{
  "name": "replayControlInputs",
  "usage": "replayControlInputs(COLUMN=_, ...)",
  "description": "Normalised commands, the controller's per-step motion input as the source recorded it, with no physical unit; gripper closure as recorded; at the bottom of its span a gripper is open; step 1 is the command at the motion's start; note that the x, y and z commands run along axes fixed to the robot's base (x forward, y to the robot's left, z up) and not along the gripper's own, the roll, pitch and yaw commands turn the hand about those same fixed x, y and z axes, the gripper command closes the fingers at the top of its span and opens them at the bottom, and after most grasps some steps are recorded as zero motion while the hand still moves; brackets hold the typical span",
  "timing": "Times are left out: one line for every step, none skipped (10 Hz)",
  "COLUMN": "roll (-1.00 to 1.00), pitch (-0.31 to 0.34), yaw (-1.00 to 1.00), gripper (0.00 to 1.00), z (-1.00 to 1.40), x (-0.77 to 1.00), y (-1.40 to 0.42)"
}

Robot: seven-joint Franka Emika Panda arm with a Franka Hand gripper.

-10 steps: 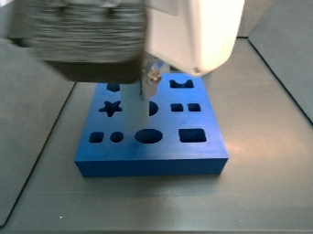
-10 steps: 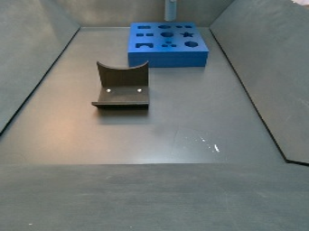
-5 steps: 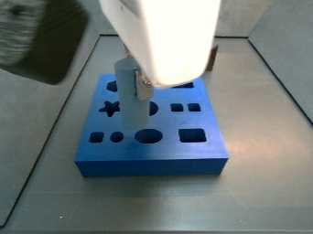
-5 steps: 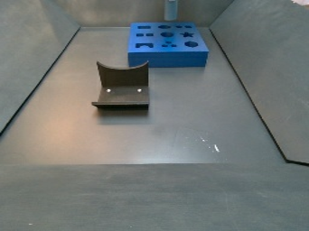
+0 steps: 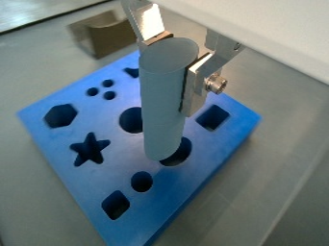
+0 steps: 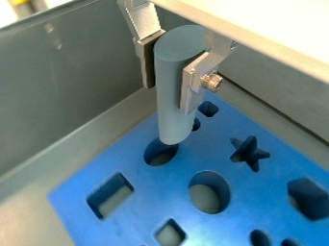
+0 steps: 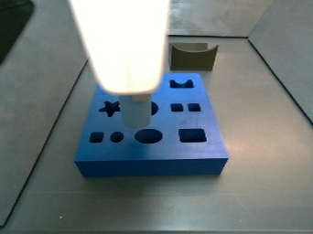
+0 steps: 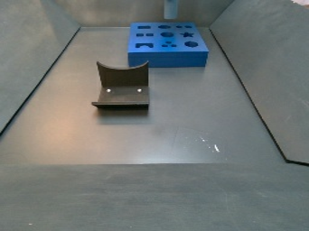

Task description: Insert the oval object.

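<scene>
My gripper [image 5: 172, 63] is shut on the oval object [image 5: 167, 96], a pale grey-white peg held upright between the silver fingers [image 5: 201, 81]. Both wrist views show it, and in one the gripper [image 6: 170, 69] holds the peg [image 6: 174, 91] with its lower end just above an oval hole [image 6: 160, 154] in the blue block [image 6: 141, 207]. The hole also shows under the peg's tip [image 5: 180, 152]. In a side view the peg [image 7: 134, 110] hangs over the block [image 7: 153, 151] under the blurred white arm [image 7: 123, 41]. I cannot tell whether the tip touches the block.
The blue block [image 8: 169, 43] lies at the far end of the grey floor, near the tray walls. The dark olive-brown block with a curved notch [image 8: 121, 86] sits mid-floor; it also shows behind the blue block [image 7: 193, 55] and in a wrist view [image 5: 103, 34].
In the side view the arm has turned, and the peg has stayed in about the same place over the blue block. The blocks have not moved.
</scene>
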Motion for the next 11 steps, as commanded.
replayControlInputs(roll=0.03, pitch=0.0, yaw=-0.67, gripper=1.0, z=-0.5, x=0.35, y=-0.22)
replayControlInputs(roll=0.01, pitch=0.083, yaw=-0.11, gripper=1.0, z=-0.29, x=0.3, y=0.0)
replayControlInputs(roll=0.04, pitch=0.043, yaw=-0.19, gripper=1.0, z=-0.39, x=0.33, y=-0.05)
replayControlInputs(roll=0.04, pitch=0.051, yaw=-0.29, gripper=1.0, z=-0.35, x=0.35, y=0.0)
replayControlInputs(roll=0.03, pitch=0.046, yaw=-0.13, gripper=1.0, z=-0.27, x=0.21, y=0.03)
replayControlInputs(roll=0.0, pitch=0.0, yaw=-0.09, gripper=1.0, z=-0.33, x=0.14, y=0.05)
replayControlInputs(roll=0.0, pitch=0.0, yaw=-0.15, gripper=1.0, z=-0.32, x=0.0, y=0.2)
replayControlInputs(roll=-0.03, pitch=-0.007, yaw=-0.2, gripper=1.0, z=-0.27, x=-0.26, y=0.21)
replayControlInputs(roll=-0.09, pitch=-0.026, yaw=-0.12, gripper=1.0, z=-0.25, x=-0.27, y=0.11)
replayControlInputs(roll=-0.1, pitch=-0.043, yaw=0.0, gripper=1.0, z=-0.23, x=-0.21, y=0.0)
replayControlInputs(roll=-0.14, pitch=-0.033, yaw=0.0, gripper=1.0, z=-0.22, x=-0.14, y=0.0)
